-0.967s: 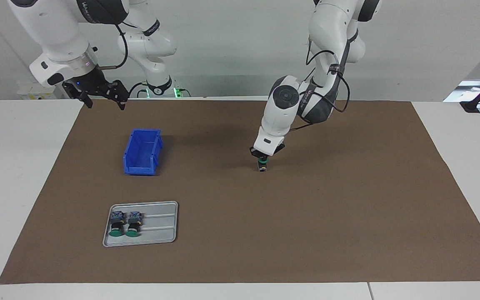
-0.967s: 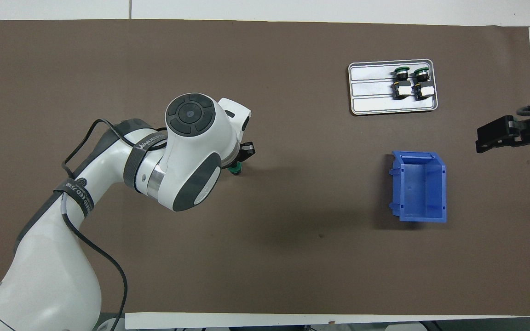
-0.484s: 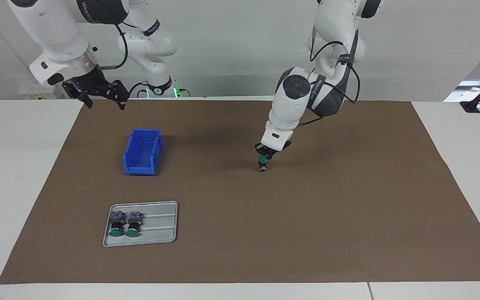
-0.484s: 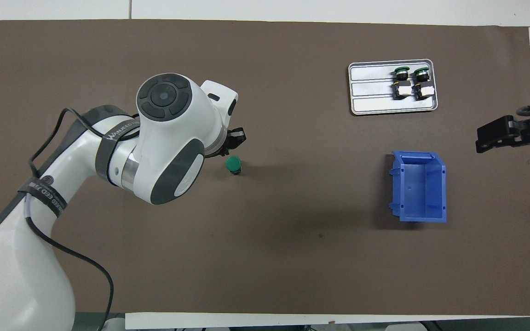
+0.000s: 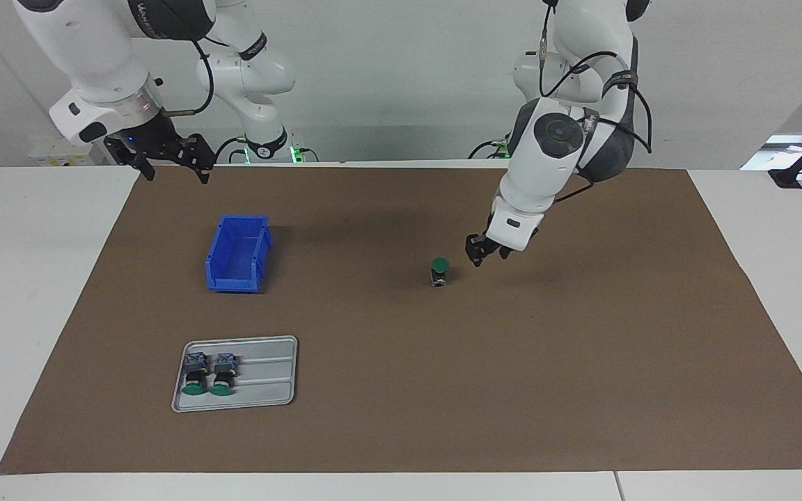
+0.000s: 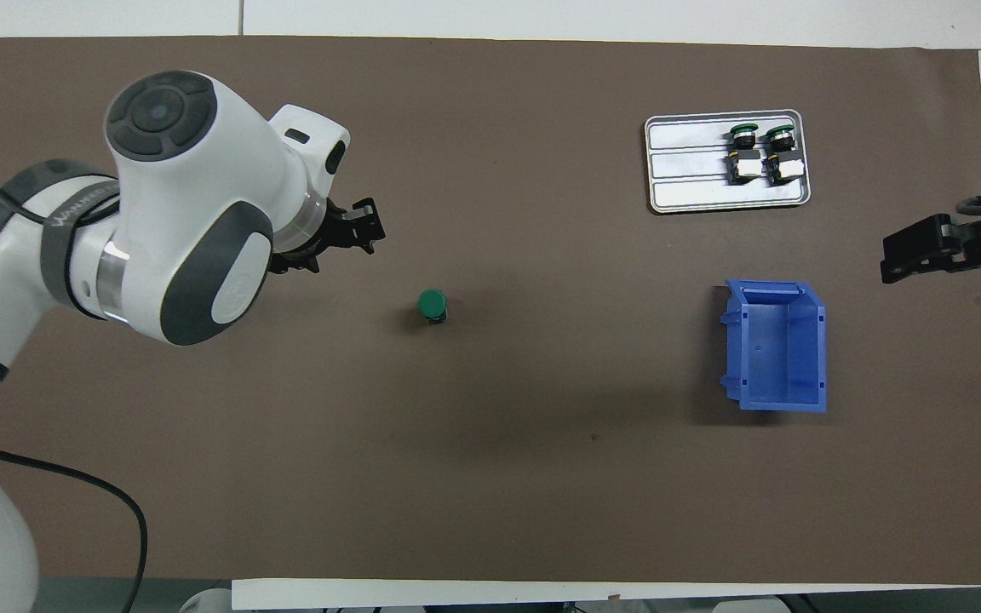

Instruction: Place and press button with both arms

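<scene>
The button [image 5: 439, 271] stands upright on the brown mat near the table's middle, green cap up, with nothing touching it; from overhead its cap [image 6: 432, 303] shows as a green disc. My left gripper [image 5: 487, 255] hangs open and empty well above the mat, beside the button toward the left arm's end of the table, and it shows clear of the cap in the overhead view [image 6: 367, 232]. My right gripper [image 5: 177, 172] waits open and raised over the right arm's end of the mat, close to the blue bin [image 5: 235, 282].
A grey metal tray [image 5: 269, 379] lies farther from the robots than the blue bin [image 6: 776, 398] and holds two more green-capped buttons [image 5: 209, 374] lying on their sides. The brown mat [image 5: 582, 362] covers most of the white table.
My left gripper opened, let go of the button and lifted away toward the left arm's end of the table. The button stayed upright in place. The right arm has not moved.
</scene>
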Motion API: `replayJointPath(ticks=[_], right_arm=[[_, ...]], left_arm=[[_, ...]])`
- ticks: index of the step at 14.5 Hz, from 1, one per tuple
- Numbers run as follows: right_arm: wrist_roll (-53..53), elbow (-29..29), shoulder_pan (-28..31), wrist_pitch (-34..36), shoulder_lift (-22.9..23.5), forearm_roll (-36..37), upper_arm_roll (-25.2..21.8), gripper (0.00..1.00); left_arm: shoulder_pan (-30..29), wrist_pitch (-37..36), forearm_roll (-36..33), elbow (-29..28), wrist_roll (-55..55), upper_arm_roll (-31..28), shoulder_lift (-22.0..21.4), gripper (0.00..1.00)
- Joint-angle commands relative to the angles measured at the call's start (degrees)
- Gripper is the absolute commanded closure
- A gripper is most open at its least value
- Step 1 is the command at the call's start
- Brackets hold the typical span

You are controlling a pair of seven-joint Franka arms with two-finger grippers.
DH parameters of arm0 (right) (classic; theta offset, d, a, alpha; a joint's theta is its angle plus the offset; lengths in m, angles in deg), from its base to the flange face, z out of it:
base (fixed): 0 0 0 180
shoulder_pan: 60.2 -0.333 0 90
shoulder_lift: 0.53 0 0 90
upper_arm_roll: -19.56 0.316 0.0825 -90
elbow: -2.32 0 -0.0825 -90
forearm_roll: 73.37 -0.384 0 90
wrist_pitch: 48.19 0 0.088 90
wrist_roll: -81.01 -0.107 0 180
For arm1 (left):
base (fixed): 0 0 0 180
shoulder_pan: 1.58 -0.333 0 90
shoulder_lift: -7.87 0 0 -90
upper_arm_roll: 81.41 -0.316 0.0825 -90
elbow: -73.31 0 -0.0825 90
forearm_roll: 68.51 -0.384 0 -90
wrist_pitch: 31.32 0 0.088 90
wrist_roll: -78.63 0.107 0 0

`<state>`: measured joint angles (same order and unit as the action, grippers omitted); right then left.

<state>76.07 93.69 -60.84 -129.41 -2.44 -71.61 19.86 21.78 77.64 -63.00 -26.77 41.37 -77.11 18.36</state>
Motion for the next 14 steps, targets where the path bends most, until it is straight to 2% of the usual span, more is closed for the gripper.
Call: replayJointPath(ticks=[1,9,14], right_arm=[[1.2,0.8,0.1,-0.2,-0.7,-0.2,-0.1,0.00],[1.2,0.8,0.1,-0.2,-0.7,-0.2,-0.1,0.00],[1.2,0.8,0.1,-0.2,-0.7,-0.2,-0.1,0.00]], left_arm=[[-4.3,-4.4,-1.0,-0.5,6.9,0.0,-3.4,0.01],[-20.0,-16.0,-1.0,-0.6,31.1,0.0,-10.1,0.01],[-22.2,-18.4,-4.9,0.2,32.7,-0.3,-12.4,0.01]])
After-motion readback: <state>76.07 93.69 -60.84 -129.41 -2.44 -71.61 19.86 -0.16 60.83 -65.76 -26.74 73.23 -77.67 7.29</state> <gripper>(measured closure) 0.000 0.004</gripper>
